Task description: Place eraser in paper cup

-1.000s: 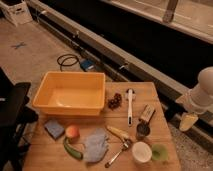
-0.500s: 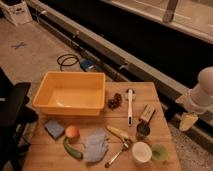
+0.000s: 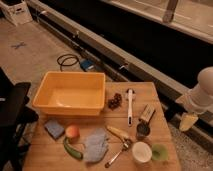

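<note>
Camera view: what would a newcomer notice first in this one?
The large yellow plastic tub dominates the wooden table's back left. The robot's gripper hangs beyond the table's right edge, away from the small tan-grey eraser block and the wide white paper cup at the front right.

The robot's white arm (image 3: pixel 204 90) comes in from the right edge of the view and bends downward. At its end the pale yellowish gripper (image 3: pixel 187 122) hangs, pointing down, on the right side.
</note>
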`<state>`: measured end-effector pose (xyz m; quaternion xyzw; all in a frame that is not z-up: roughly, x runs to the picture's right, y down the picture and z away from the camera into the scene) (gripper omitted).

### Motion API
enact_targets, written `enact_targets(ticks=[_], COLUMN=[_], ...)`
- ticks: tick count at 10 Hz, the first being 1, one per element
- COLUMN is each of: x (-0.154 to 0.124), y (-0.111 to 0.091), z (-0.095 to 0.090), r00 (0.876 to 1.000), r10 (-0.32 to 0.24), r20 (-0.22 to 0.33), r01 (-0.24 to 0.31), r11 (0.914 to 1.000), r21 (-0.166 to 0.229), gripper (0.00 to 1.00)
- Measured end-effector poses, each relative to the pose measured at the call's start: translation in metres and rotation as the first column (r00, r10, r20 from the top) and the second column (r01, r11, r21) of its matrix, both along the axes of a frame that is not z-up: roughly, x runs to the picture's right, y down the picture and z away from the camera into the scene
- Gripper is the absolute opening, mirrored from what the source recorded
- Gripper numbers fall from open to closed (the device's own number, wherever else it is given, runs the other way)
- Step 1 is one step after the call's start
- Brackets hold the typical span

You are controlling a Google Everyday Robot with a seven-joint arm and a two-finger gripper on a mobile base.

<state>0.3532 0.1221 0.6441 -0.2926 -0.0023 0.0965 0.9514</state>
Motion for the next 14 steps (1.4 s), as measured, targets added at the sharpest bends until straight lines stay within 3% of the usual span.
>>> enact_targets(ticks=[1, 3, 5, 11, 14], x=[-0.002, -0.006, -0.014, -0.048, -0.053], y=[-0.013, -0.024, -0.025, -0.005, -0.002], z=[0.001, 0.005, 0.017, 0.07, 0.077], r00=[0.998, 0.978, 0.956, 0.894, 0.897], r10=[-0.065, -0.177, -0.222, -0.335, -0.333], r20=[0.027, 0.112, 0.192, 0.298, 0.291], r01=[0.064, 0.175, 0.219, 0.335, 0.34], r11=[0.9977, 0.9841, 0.975, 0.9406, 0.94], r21=[0.019, 0.033, 0.037, 0.052, 0.028], gripper=[0.8, 0.8, 0.8, 0.8, 0.8])
